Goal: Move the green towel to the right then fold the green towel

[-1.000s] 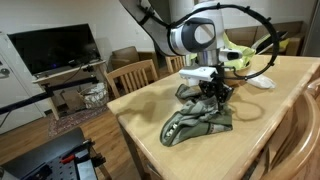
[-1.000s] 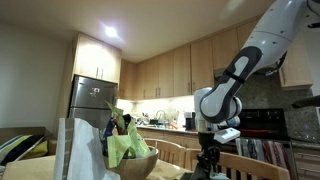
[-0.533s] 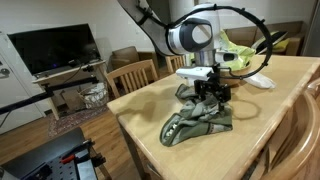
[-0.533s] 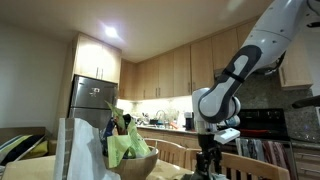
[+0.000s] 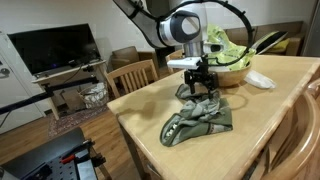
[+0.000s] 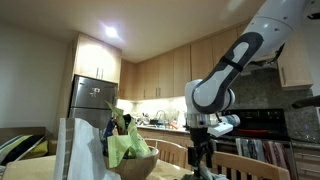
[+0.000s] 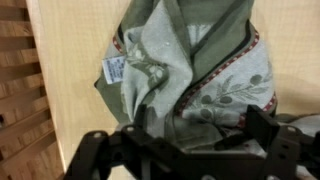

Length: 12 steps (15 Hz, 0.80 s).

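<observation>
Directly beneath the robot's black two-fingered claw (image 5: 203, 90) lies a crumpled olive-green towel (image 5: 200, 121) with a pale speckled panel and darker borders. The claw hangs just above the heap's higher end. Its jaws stand spread wide and grasp nothing.

In the wrist view the claw (image 7: 190, 150) fills the lower edge, and the towel (image 7: 190, 70) stretches away from it in rumpled folds. A small white label (image 7: 113, 68) shows to one side of the cloth. The towel's long axis seems to run straight out from under the claw rather than across it. The bulk of the fabric therefore lies ahead of the fingers, not between them. A fresh grasp would likely mean coming down onto a raised fold or an edge.

The towel rests on a smooth, pale wooden table (image 5: 150, 105). Beyond the claw stands a round wooden bowl (image 5: 235, 68) holding something crumpled and green, near the towel but apart from it. Wooden chairs (image 5: 132, 75) line the table's edge, and a dark flat television (image 5: 52, 48) stands well off. In an exterior view, a steel fridge (image 6: 92, 100) and light wood cabinets (image 6: 165, 75) mark a kitchen behind.
</observation>
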Tool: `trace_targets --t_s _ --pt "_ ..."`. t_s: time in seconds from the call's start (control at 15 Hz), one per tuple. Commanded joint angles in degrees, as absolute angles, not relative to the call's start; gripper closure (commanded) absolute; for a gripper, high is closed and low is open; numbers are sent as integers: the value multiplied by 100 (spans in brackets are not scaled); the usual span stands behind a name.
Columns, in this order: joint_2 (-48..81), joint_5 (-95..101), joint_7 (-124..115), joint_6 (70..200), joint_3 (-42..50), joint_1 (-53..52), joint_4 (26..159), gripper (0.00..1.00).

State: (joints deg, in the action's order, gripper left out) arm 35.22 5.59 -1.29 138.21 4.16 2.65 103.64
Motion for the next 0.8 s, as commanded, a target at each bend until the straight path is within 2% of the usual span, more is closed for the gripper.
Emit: trace_targets --t_s 0.0,0.73 --pt "3153 713 -192 13729 411 10 10649 0" --pt "3373 1010 31 13796 125 -499 10478 0"
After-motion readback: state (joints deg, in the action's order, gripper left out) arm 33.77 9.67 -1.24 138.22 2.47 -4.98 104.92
